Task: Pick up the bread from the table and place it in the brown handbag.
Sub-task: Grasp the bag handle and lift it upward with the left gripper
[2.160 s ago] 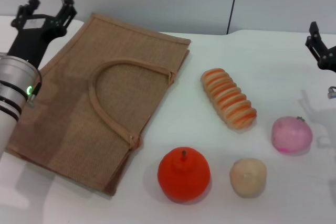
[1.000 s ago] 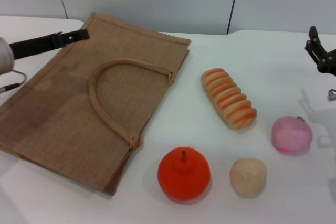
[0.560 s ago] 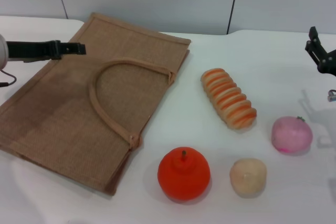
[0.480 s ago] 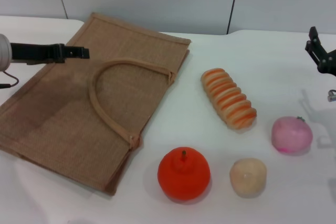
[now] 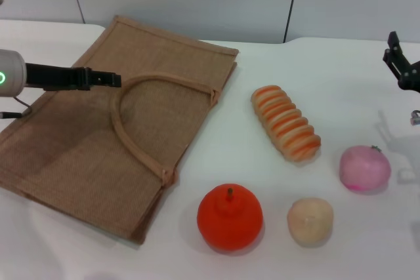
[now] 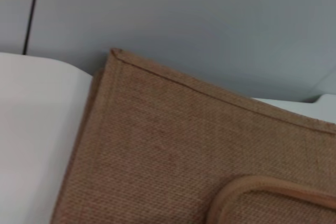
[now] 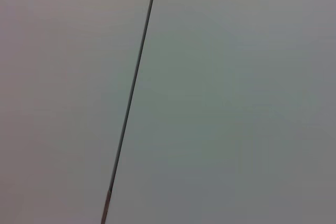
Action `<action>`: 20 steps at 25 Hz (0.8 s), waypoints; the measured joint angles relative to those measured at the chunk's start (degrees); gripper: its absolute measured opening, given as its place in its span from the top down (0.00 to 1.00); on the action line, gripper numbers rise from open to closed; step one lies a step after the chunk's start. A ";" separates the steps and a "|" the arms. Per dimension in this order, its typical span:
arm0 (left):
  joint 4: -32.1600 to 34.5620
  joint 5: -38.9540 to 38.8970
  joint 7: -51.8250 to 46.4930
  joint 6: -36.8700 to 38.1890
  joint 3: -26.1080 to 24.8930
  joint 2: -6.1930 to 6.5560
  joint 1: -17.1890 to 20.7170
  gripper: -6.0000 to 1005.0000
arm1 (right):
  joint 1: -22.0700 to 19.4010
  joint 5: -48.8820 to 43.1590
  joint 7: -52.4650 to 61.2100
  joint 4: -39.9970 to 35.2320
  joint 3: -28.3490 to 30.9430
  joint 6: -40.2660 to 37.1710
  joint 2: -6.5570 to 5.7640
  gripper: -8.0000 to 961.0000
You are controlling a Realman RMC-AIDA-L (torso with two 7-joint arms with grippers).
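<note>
Ridged bread beside woven brown handbag

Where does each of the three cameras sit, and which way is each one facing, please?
Head view: sits high, looks down at the table with the brown handbag and the bread; shows the left hand over the bag and the right hand at the far right.
Left wrist view: faces the handbag's corner and the wall; no fingers visible.
Right wrist view: faces only the wall.
Shared: head and left wrist views both show the handbag.
</note>
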 joint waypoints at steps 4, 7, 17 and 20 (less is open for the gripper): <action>1.87 1.18 1.00 -0.44 0.00 0.03 -0.37 0.14 | 0.02 0.01 0.00 0.00 -0.01 0.00 0.00 0.09; 2.54 2.53 0.90 -1.64 0.00 -0.02 -0.83 0.14 | 0.07 0.01 0.00 0.00 -0.01 0.00 0.00 0.09; 7.57 5.32 0.44 -6.42 0.00 0.22 -1.45 0.16 | 0.12 0.00 0.00 0.00 0.07 0.00 0.00 0.09; 9.19 6.25 0.43 -7.25 0.00 0.36 -1.89 0.16 | 0.12 0.00 0.00 0.00 0.08 0.00 0.00 0.10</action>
